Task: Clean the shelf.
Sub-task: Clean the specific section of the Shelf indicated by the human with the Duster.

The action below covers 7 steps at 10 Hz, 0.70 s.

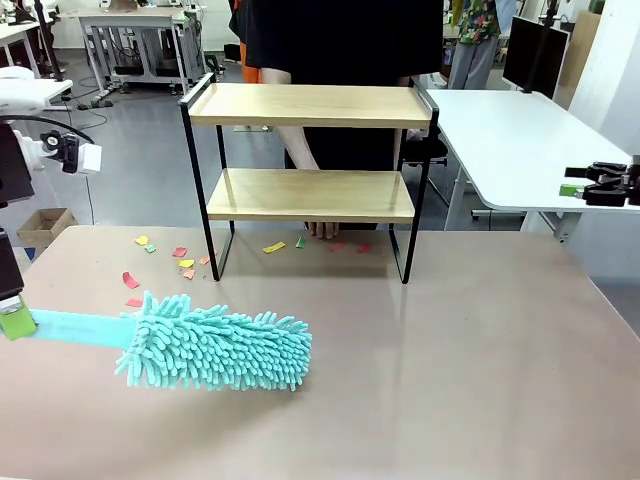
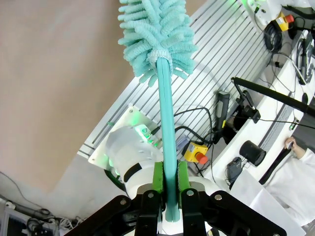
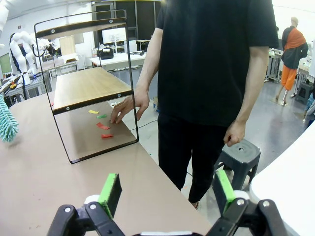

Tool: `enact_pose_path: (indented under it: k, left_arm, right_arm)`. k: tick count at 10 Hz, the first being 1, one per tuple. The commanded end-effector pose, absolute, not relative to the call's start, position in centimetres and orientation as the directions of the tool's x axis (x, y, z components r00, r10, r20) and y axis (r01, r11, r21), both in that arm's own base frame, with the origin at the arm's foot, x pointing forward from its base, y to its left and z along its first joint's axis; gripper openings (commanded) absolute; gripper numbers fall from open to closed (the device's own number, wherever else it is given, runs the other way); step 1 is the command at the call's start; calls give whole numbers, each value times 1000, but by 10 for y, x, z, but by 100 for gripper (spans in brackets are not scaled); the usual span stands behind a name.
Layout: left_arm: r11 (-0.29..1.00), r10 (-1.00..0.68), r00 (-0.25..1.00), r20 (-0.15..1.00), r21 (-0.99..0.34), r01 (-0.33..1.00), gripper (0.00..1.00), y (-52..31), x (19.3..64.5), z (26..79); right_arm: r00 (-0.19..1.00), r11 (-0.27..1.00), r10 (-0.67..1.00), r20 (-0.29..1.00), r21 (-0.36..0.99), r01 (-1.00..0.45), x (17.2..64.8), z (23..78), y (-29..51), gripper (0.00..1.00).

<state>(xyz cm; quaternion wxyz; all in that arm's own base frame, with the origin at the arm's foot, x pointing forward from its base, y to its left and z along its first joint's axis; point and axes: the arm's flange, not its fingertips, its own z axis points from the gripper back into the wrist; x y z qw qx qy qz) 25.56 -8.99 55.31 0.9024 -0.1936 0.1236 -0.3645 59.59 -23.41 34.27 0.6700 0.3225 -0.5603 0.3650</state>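
While the left pincer [image 2: 168,181] is clamping tight on the handle of the fluffy teal chenille duster [image 1: 215,352], its head held at eight o'clock above the beige counter [image 1: 450,360], the job is calling for a level lift toward the two-tier wooden, black-framed shelf [image 1: 310,105] standing at twelve o'clock. The right pincer [image 3: 166,186] is hanging wide at three o'clock, gripping nothing.
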Motion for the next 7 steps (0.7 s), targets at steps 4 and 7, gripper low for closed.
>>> enact_pose_path:
  k: [4, 7]
  left_arm:
    - [656, -706, 704, -79, -446, 609, 14, -90, 254, 555]
    - [668, -656, 755, 12, -457, 588, 14, -124, 263, 559]
  right_arm:
    - [101, 523, 130, 986, 19, -852, 596, 346, -232, 100]
    - [101, 523, 130, 986, 19, -852, 596, 346, -232, 100]
